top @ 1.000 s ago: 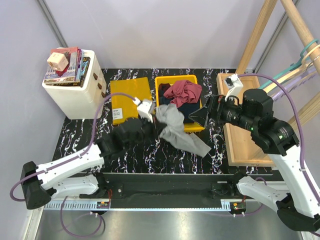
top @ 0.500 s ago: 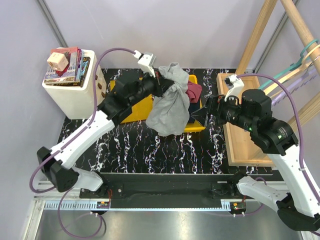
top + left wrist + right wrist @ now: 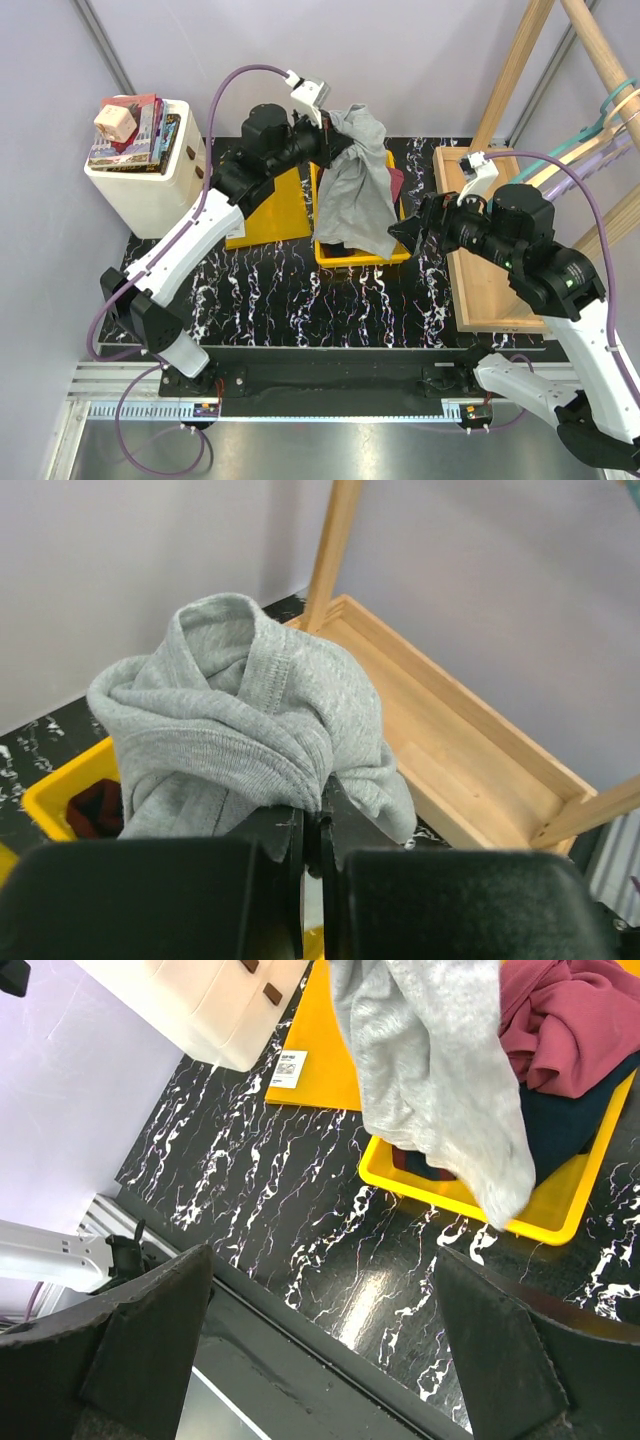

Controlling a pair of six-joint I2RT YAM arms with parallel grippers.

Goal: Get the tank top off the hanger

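Here the black marbled tabletop (image 3: pixel 280 300) carries nearly everything. A tall wooden rack (image 3: pixel 520 60) stands behind and to the right of the yellow bin (image 3: pixel 360 260). A light wooden tray (image 3: pixel 468 300) lies just to the right of the bin. The right arm (image 3: pixel 560 290) reaches over this tray toward the bin. The left arm (image 3: pixel 190 240) rises from the near left of the bin and ends high over its far edge. A white cabinet (image 3: pixel 140 200) stands well to the left of the bin. A flat yellow lid (image 3: pixel 275 210) lies just beside the bin, on its left side.

The grey tank top (image 3: pixel 357 195) hangs in the air above the bin, and its low end comes down near the front rim. The left jaws are clenched on a bunched fold at the top of the tank top. The right jaws are spread wide and hold nothing; they are near the right front corner of the bin, apart from the tank top.

Inside the bin lie a maroon garment (image 3: pixel 570 1020) and a dark blue cloth (image 3: pixel 565 1120) under it. A stack of books (image 3: pixel 150 140) rests on the cabinet. A teal hanger (image 3: pixel 585 140) sits on the rack, far right of the bin and well apart from the tank top. A small wooden cube (image 3: pixel 115 122) lies on the books.
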